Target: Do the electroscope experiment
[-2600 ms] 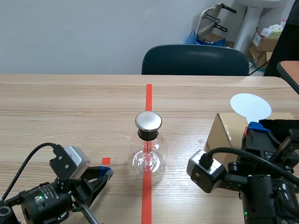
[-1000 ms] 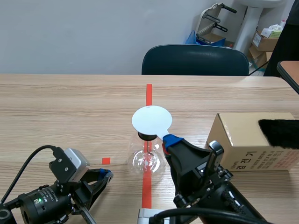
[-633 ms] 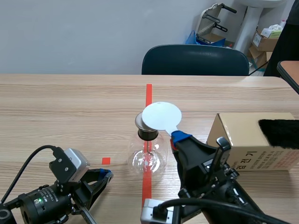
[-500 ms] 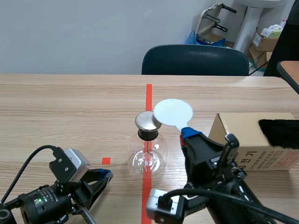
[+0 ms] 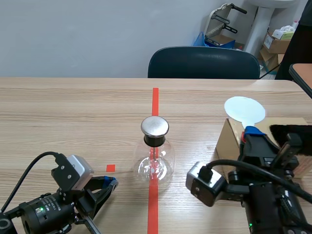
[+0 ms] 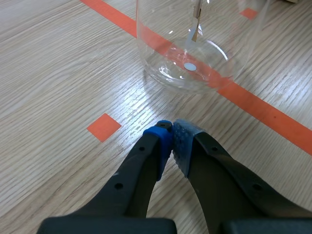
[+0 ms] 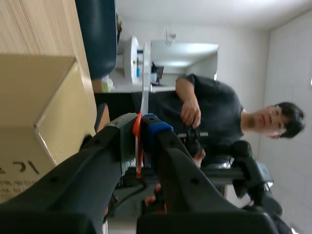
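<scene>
The electroscope, a round glass flask (image 5: 155,163) with a metal cap (image 5: 155,126), stands on the red tape line at the table's middle. In the left wrist view the flask (image 6: 195,53) is ahead of my left gripper (image 6: 171,134), which is shut on nothing and low over the table. In the scene view my left gripper (image 5: 109,183) sits left of the flask. My right gripper (image 5: 253,134) is shut on the handle of a white disc paddle (image 5: 244,109), held flat above the cardboard box (image 5: 230,141). The right wrist view shows the paddle (image 7: 144,78) edge-on between the fingers (image 7: 156,131).
The cardboard box (image 7: 39,107) lies at the right with black fur (image 5: 292,131) on its top. A small orange tape square (image 6: 104,126) lies ahead of the left gripper. A dark chair (image 5: 204,62) stands behind the table. A person (image 7: 214,117) appears in the right wrist view.
My right arm carried the white disc from over the flask's cap back to the right, above the box. The left arm and the flask stayed still.
</scene>
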`<move>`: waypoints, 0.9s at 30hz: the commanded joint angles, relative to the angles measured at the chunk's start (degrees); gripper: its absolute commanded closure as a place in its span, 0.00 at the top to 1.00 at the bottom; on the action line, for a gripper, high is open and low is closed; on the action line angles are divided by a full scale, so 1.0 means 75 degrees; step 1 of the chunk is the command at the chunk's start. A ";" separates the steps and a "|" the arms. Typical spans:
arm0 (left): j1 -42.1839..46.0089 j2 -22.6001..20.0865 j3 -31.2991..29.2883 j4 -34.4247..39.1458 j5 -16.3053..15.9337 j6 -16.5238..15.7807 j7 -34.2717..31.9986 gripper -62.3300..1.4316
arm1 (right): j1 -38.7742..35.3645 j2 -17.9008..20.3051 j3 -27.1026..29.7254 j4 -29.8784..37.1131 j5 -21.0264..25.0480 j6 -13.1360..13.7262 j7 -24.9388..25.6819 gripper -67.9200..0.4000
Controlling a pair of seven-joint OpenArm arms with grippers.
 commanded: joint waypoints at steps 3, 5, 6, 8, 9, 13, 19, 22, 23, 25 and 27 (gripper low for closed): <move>0.0000 0.0058 0.0012 0.0096 -0.0047 -0.0017 -0.0105 0.09 | 0.0006 0.0058 0.0044 0.0184 -0.0012 -0.0079 -0.0460 0.02; 0.0000 0.0058 0.0012 0.0096 -0.0047 -0.0017 -0.0105 0.09 | 0.0006 0.0058 0.0044 0.0184 -0.0012 -0.0079 -0.0644 0.02; 0.0000 0.0058 0.0012 0.0096 -0.0047 -0.0017 -0.0105 0.09 | 0.0006 0.0058 0.0044 0.0184 -0.0012 -0.0079 -0.0711 0.02; 0.0000 0.0058 0.0012 0.0096 -0.0047 -0.0017 -0.0105 0.09 | 0.0006 0.0058 0.0044 0.0184 -0.0012 -0.0079 -0.0842 0.02; 0.0000 0.0058 0.0012 0.0096 -0.0047 -0.0017 -0.0105 0.09 | 0.0006 0.0058 0.0044 0.0184 -0.0012 -0.0079 -0.0895 0.02; 0.0000 0.0058 0.0012 0.0096 -0.0047 -0.0017 -0.0105 0.09 | 0.0006 0.0058 0.0044 0.0184 -0.0012 -0.0079 -0.0901 0.02; 0.0000 0.0058 0.0012 0.0096 -0.0047 -0.0017 -0.0105 0.09 | 0.0006 0.0058 0.0044 0.0184 -0.0012 -0.0079 -0.0659 0.02; 0.0000 0.0058 0.0012 0.0096 -0.0047 -0.0017 -0.0105 0.09 | 0.0006 0.0058 0.0044 0.0184 -0.0012 -0.0079 -0.0204 0.02; 0.0000 0.0058 0.0012 0.0096 -0.0047 -0.0017 -0.0105 0.09 | 0.0009 0.0058 0.0044 0.0184 -0.0012 -0.0079 -0.0038 0.02; 0.0000 0.0058 0.0012 0.0096 -0.0047 -0.0017 -0.0105 0.09 | 0.0009 0.0058 0.0044 0.0184 -0.0012 -0.0079 0.0361 0.02; 0.0000 0.0058 0.0012 0.0096 -0.0047 -0.0017 -0.0105 0.09 | 0.0009 0.0058 0.0044 0.0184 -0.0012 -0.0079 0.0790 0.02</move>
